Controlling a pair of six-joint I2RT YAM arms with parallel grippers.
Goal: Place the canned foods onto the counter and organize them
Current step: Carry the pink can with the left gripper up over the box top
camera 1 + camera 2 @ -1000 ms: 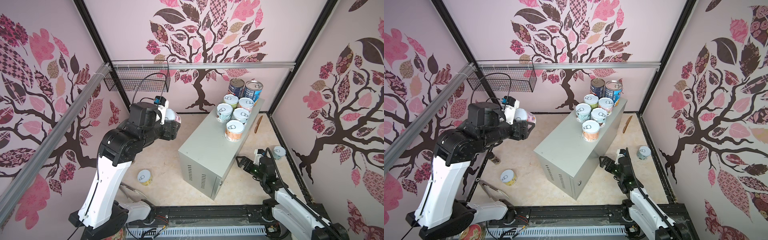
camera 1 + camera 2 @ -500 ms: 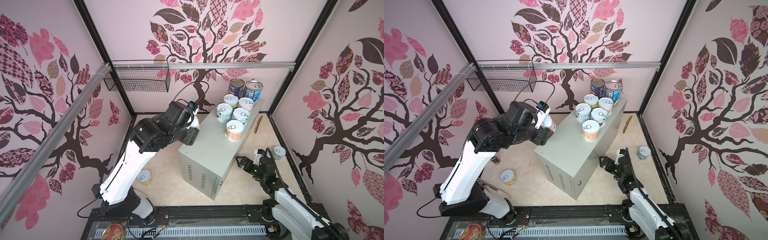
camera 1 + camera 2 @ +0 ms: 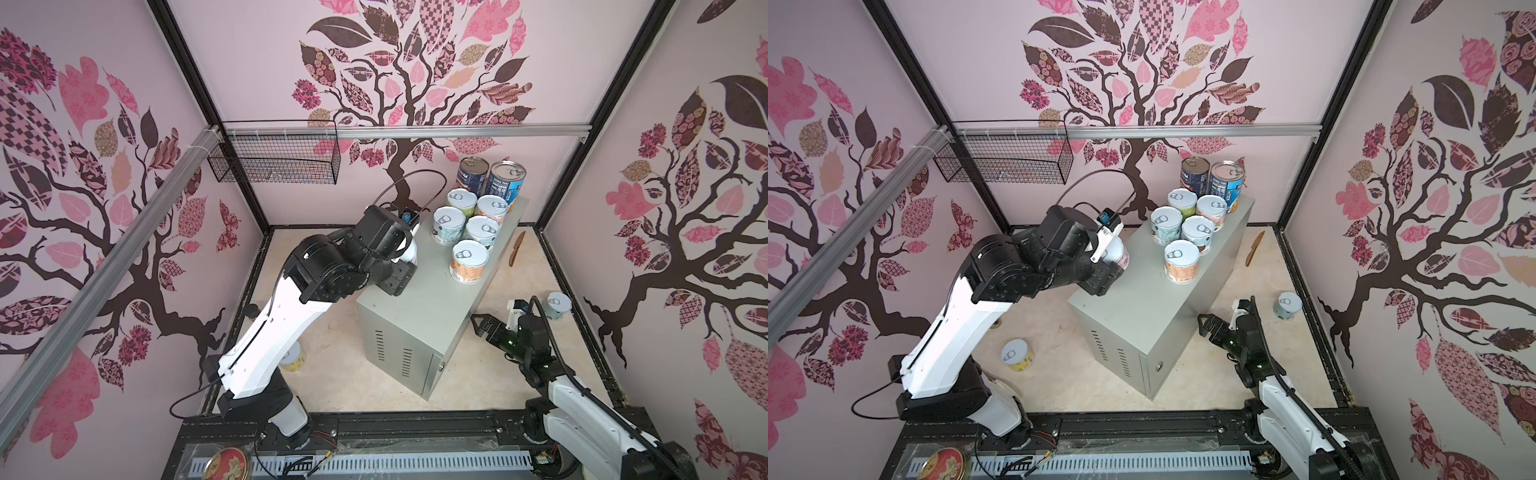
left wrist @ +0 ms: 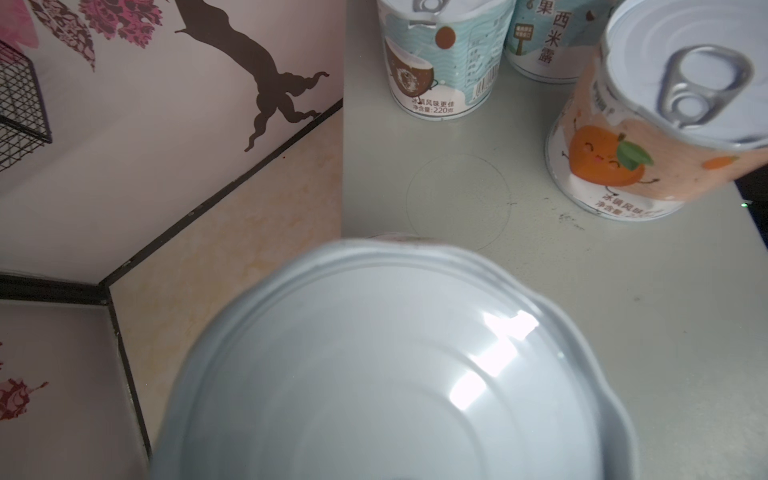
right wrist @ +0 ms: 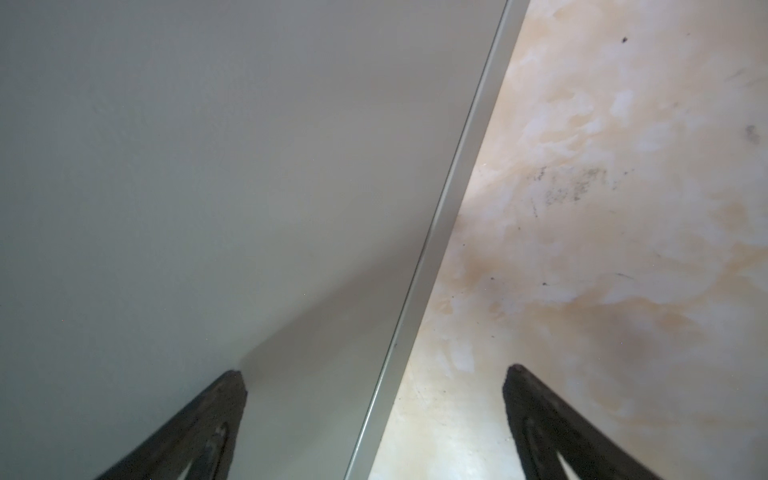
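Grey sheet metal forms the counter (image 3: 419, 307), a long box with vent slits on its near end. The black wire basket (image 3: 274, 160) hangs on the wall rail, well beyond the counter's far left corner.

The left gripper (image 3: 1115, 268) is clamped on a pink-labelled can (image 3: 1121, 254), held at the counter's left edge about midway along. I cannot tell whether the can touches the top. In the left wrist view the can's silver end (image 4: 395, 365) fills the foreground over the counter's top.

The right gripper (image 3: 478, 323) sits low beside the counter's right long side, its fingers (image 5: 216, 415) spread wide apart and holding nothing.

Two tall dark blue cans (image 3: 505, 183) stand at the counter's far end. Just nearer, five short cans (image 3: 482, 230) cluster together, with an orange-labelled can (image 3: 468, 262) nearest of all.

On the floor, a pale can (image 3: 558, 305) stands to the counter's right and a yellow-labelled can (image 3: 1017, 354) to its left. A wooden knife (image 3: 515, 248) lies on the floor, right of the counter's far half.
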